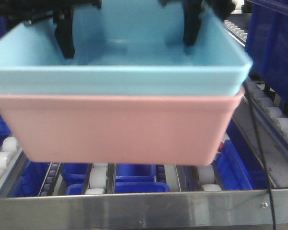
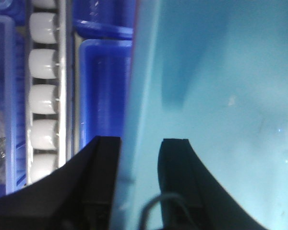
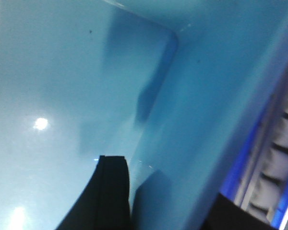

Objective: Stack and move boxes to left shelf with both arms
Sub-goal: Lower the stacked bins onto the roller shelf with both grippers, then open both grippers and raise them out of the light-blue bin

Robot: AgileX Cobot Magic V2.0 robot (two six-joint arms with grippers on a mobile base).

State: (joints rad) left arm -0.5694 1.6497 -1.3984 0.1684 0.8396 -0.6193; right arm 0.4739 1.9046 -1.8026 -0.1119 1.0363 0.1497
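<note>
**Gripping stacked bins over the roller rack**

Nesting inside the salmon-pink bin (image 1: 120, 127), the sky-blue bin (image 1: 117, 62) rides with its rim above the pink one. The pair hangs above the flat steel front bar (image 1: 144, 208) of the left shelf, white rollers (image 1: 98, 177) visible underneath.

Left gripper (image 2: 139, 158): fingers narrowly parted, straddling the blue bin's side wall, one inside, one outside, clamped on it.

Right gripper (image 3: 168, 191): one finger (image 3: 113, 187) inside against the wall, the other outside; pinching the opposite wall.

Dark-blue crates (image 1: 273, 43) at right.
</note>
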